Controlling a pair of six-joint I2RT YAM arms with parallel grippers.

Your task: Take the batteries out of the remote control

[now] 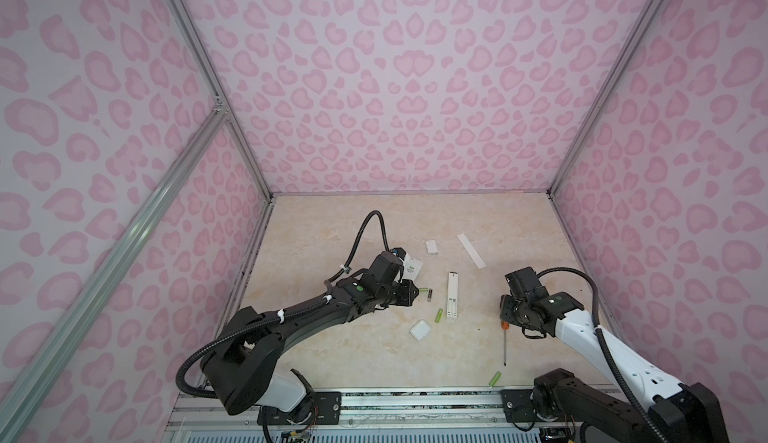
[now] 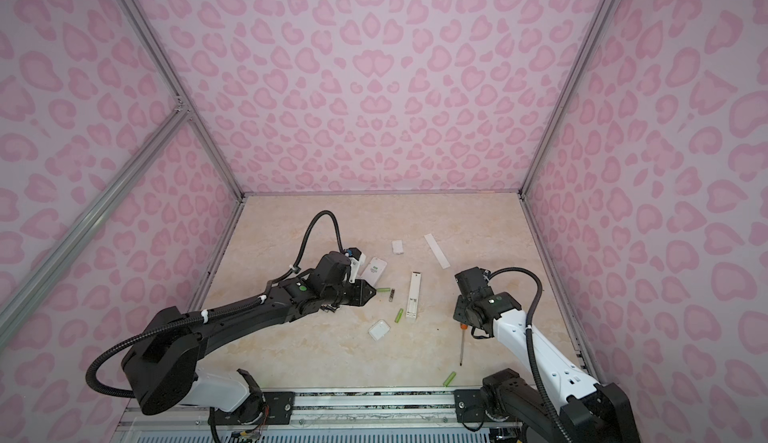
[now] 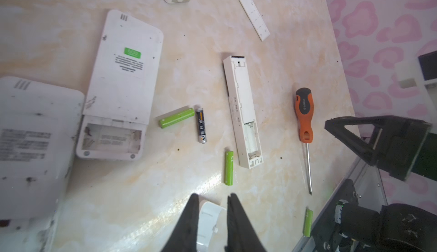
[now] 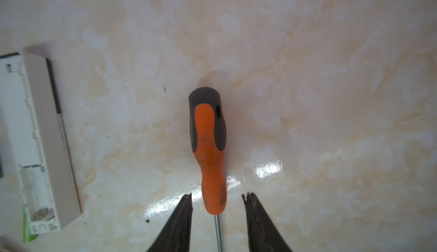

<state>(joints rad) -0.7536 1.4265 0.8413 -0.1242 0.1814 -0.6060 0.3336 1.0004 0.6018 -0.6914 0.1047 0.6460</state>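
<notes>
Right gripper (image 4: 218,195) stands released astride the screwdriver (image 4: 208,139), its prying seemingly done; left gripper (image 3: 214,195) parted, empty, near unloaded batteries (image 3: 176,118).

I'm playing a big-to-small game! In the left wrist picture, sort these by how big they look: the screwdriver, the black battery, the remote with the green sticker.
1. remote with the green sticker
2. screwdriver
3. black battery
The gaps are plain; nearness to the camera does not change this.
</notes>
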